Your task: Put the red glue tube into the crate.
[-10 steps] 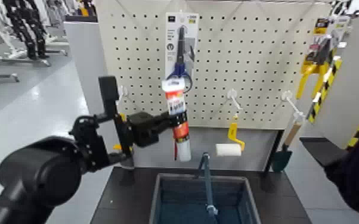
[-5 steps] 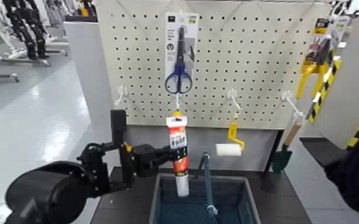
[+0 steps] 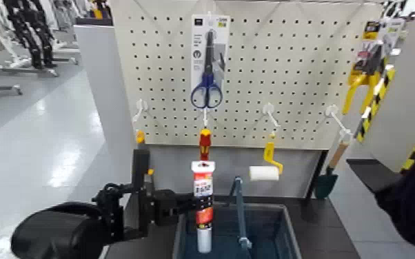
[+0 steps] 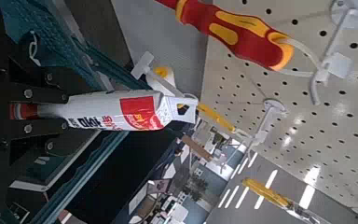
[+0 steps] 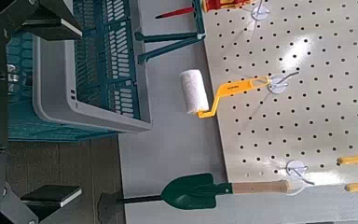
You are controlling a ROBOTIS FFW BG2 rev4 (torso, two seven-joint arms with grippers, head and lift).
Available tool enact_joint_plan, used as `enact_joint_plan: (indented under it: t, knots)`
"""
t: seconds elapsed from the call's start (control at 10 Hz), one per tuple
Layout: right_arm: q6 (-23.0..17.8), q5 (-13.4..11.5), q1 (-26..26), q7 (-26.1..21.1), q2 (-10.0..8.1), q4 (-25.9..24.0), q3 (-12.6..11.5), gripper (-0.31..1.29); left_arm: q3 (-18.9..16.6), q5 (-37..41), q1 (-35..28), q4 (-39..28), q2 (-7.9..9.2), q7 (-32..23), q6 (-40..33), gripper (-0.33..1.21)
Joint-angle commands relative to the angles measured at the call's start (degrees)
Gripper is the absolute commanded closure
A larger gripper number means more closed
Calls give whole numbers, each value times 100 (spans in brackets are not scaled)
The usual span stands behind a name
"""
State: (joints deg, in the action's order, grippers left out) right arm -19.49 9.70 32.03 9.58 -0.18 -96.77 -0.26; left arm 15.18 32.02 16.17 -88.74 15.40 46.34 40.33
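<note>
The red glue tube with its white ends [image 3: 203,206] stands upright at lower centre of the head view, its lower end inside the dark blue-grey gridded plastic crate [image 3: 282,227] on our dark desk [image 3: 327,237]. Our left pincer [image 3: 186,204] pinches it, below the white pegboard [image 3: 300,69]; we cannot see the right pincer.

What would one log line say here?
left pincer: shut on red-and-white printed glue tube, upright | tube's lower end inside dark blue-grey gridded plastic crate | right pincer: unseen
</note>
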Motion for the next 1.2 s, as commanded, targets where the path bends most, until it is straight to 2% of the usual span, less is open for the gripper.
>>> enact_joint_plan:
  t: [0.1,0.8,0.9,1.0,1.1,1.2]
  knots:
    - [7,5,-4,9,703,-9,9,13,-85,-407,9,296,-169,253,36,119]
    - [7,14,-4,27,712,-9,0,13,-33,-548,35,490,-212,350,72,115]
    - [7,14,-4,35,712,-9,-9,13,-33,-592,44,490,-212,350,107,82]
    - [-2,23,-4,35,712,-9,-9,13,-68,-592,44,490,-221,350,80,19]
    - [-2,23,-4,44,712,-9,-9,13,-68,-592,44,490,-221,367,89,-12]
    - [-2,23,-4,44,712,-9,-9,13,-68,-592,53,481,-221,367,72,-14]
